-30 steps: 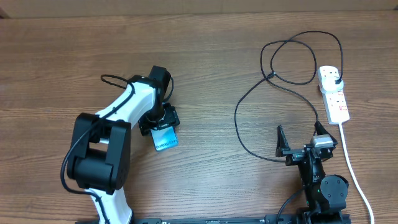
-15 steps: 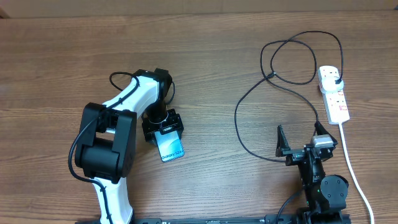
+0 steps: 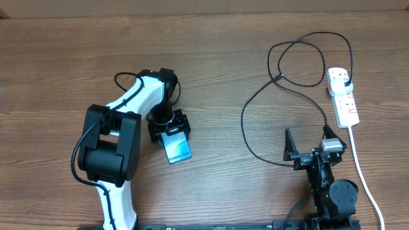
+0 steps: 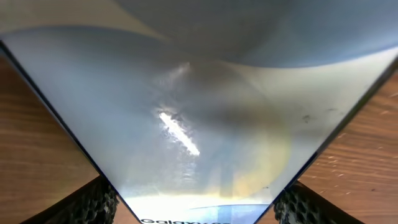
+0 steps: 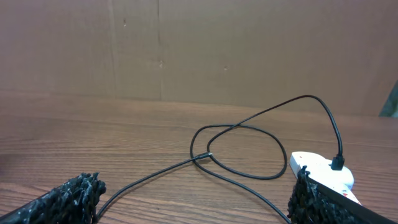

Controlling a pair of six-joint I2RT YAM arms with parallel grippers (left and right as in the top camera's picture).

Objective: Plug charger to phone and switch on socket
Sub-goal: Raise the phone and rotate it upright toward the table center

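Phone (image 3: 179, 151) sits left of centre on the table (image 3: 64, 64), screen lit and facing up. Its far end is clamped between the fingers (image 4: 93, 202) of the left gripper (image 3: 170, 134). Right gripper (image 3: 310, 142) is at the near right, jaws wide, holding nothing. Charger (image 3: 242, 118) loops over the wood from centre-right to far right, well apart from the phone. Its plug is seated in the socket (image 3: 342, 97) at the far right.

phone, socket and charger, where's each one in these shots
phone (image 3: 179, 151): overhead view, middle of its lit screen.
socket (image 3: 347, 110): overhead view, white body toward its lower end.
charger (image 3: 242, 119): overhead view, leftmost bend of the black cable.
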